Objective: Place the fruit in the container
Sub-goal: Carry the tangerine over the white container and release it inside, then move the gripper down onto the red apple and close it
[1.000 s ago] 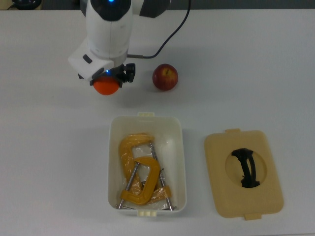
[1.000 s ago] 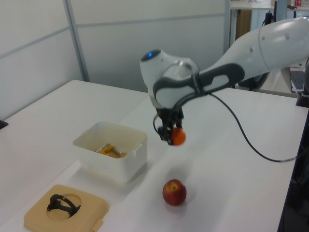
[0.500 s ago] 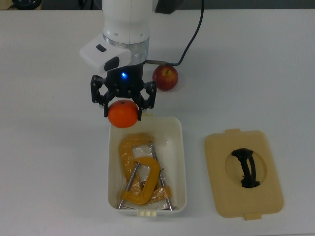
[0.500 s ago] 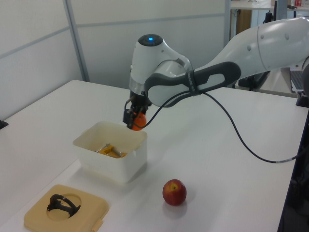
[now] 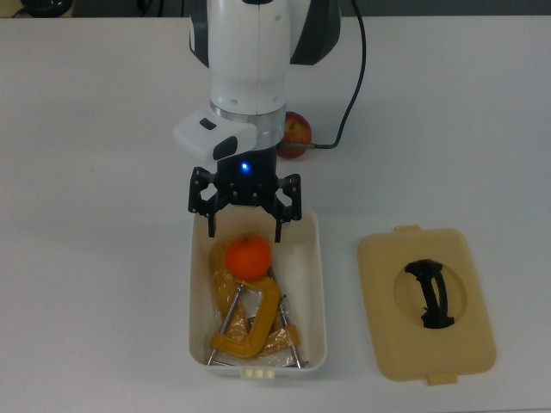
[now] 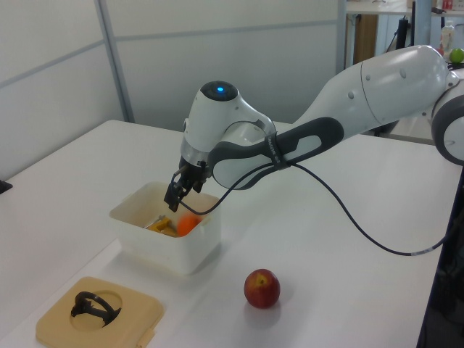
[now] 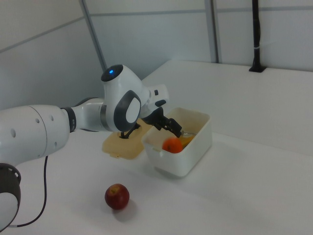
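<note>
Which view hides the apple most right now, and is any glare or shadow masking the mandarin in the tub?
Top view: the arm covers part of the apple, leaving more than half in view; the mandarin is evenly lit and sits clear below the open gripper. Left view: the apple is fully visible with a soft shadow. Right view: no glare on the tub.

The arm point(image 6: 377, 87) was glossy white with rounded link shells, broken by dark grey bands at its joints. A small blue light glowed on the wrist housing. A black cable point(image 6: 362, 225) looped from the wrist away over the table. The gripper point(image 5: 244, 225) was black, with angular, open-framed fingers point(image 5: 209, 222) below a white flange.
</note>
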You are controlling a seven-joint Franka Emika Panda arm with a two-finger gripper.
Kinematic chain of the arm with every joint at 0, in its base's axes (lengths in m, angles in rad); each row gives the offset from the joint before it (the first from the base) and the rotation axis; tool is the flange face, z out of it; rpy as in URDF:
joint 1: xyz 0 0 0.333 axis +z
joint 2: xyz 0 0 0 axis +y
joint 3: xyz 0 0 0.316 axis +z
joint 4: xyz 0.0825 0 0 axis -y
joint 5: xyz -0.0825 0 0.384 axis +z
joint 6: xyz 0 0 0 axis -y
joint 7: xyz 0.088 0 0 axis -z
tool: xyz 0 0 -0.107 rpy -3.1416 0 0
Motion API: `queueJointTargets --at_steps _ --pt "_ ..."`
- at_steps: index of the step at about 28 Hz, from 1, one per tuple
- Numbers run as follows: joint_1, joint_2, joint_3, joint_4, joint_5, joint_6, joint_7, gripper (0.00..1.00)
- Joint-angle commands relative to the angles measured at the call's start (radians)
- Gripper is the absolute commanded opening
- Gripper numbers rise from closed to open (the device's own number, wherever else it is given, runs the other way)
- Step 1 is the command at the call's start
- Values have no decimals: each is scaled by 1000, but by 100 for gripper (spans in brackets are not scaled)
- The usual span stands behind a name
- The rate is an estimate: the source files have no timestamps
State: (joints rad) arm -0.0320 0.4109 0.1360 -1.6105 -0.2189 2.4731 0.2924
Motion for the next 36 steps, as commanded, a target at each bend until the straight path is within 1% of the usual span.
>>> queueJointTargets --at_steps 1,3,6,7,10,13,16,17,20,22,30,36 --pt "35 -62 7 -40 -13 -107 65 100" --pt "47 -86 16 -57 -11 -169 67 100" --pt "55 -132 37 -101 -11 -256 62 100" --pt "56 -162 49 -135 -8 -296 59 100" --pt "56 -193 68 -180 -7 -338 56 100" --pt "56 -195 88 -215 -5 -379 36 100" --pt "56 -193 96 -246 -5 -404 8 100" --pt "56 -193 100 -273 -4 -424 -10 100" --pt "56 -193 115 -307 -4 -457 -48 100" --pt "56 -193 116 -330 -4 -480 -99 100" --pt "56 -172 119 -361 -4 -491 -122 100" --pt "58 -173 128 -388 -5 -493 -121 100"
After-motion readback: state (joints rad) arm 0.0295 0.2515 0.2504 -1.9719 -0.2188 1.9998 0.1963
